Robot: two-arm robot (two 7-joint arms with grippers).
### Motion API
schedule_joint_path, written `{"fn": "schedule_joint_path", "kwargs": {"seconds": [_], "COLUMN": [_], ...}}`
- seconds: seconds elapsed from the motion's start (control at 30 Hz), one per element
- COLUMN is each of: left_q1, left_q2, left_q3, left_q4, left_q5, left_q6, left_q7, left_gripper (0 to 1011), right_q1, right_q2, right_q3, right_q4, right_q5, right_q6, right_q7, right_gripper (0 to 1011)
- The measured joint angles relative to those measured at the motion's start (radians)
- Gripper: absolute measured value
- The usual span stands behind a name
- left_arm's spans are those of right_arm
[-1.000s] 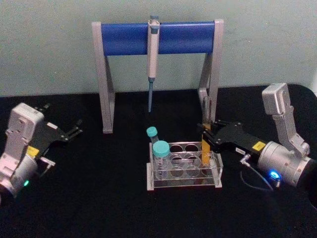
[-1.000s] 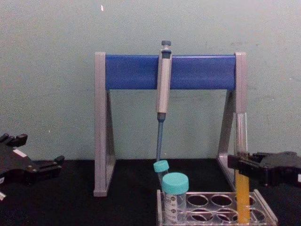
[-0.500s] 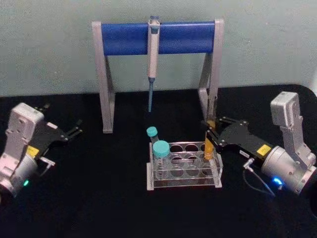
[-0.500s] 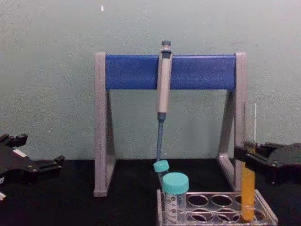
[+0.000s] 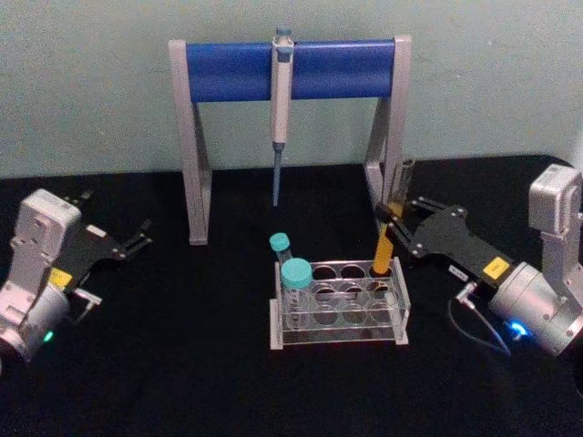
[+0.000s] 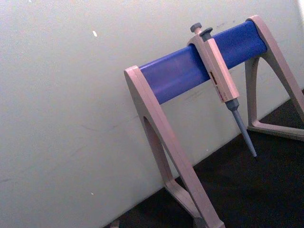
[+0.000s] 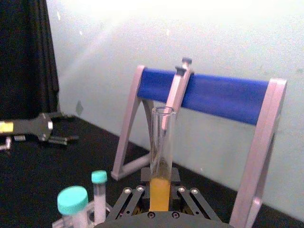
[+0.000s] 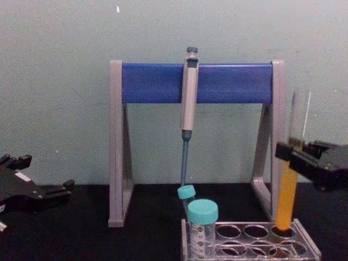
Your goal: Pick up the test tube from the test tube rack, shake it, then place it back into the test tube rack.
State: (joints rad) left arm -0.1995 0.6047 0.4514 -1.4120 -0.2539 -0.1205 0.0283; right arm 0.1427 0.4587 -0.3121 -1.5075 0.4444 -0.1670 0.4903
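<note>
While the right pincer (image 5: 393, 221) is closed around the test tube (image 5: 384, 250), the tube's lower end sits at the rear right hole of the test tube rack (image 5: 339, 338).
A black tabletop (image 5: 182, 373) meets a pale green wall (image 5: 91, 91), and before the wall stands a grey-and-blue stand (image 5: 228, 71) with a pipette (image 5: 281, 100) hanging on it. The chest view gives the side look: the orange liquid fills the tube from the hole's rim up to the pincer. The right wrist view adds the clear upper half and the round open rim. The tube's long axis is nearly upright, mouth up, with the top leaning a little toward the robot's right and toward the wall. Two teal-capped tubes (image 5: 296, 273) stand at the rack's left end. The left pincer (image 5: 137, 238) rests well apart at the left, its fingers wide apart and holding nothing.
</note>
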Motion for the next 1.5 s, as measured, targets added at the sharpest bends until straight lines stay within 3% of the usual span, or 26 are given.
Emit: {"fn": "schedule_joint_path", "kwargs": {"seconds": [0.23,0.47,1.1,1.3,1.5], "left_q1": [0.000,0.000,0.000,0.000,0.000], "left_q2": [0.000,0.000,0.000,0.000,0.000], "left_q3": [0.000,0.000,0.000,0.000,0.000], "left_q4": [0.000,0.000,0.000,0.000,0.000], "left_q5": [0.000,0.000,0.000,0.000,0.000], "left_q6": [0.000,0.000,0.000,0.000,0.000], "left_q7": [0.000,0.000,0.000,0.000,0.000], "left_gripper": [1001,1002,1001,1002,1001], "right_q1": [-0.006,0.023,0.148,0.149,0.109], "right_q2": [-0.008,-0.014,-0.049,-0.041,-0.010], "right_q3": [0.018,0.016,-0.043,-0.041,-0.017], "right_q4": [-0.037,-0.047,0.064,0.062,0.018], "right_q5": [0.024,0.031,0.050,0.044,0.037], "right_q6": [-0.003,0.008,0.022,0.024,0.045], "right_q7": [0.008,0.021,0.070,0.058,0.020], "right_gripper": [229,229,230,230,229]}}
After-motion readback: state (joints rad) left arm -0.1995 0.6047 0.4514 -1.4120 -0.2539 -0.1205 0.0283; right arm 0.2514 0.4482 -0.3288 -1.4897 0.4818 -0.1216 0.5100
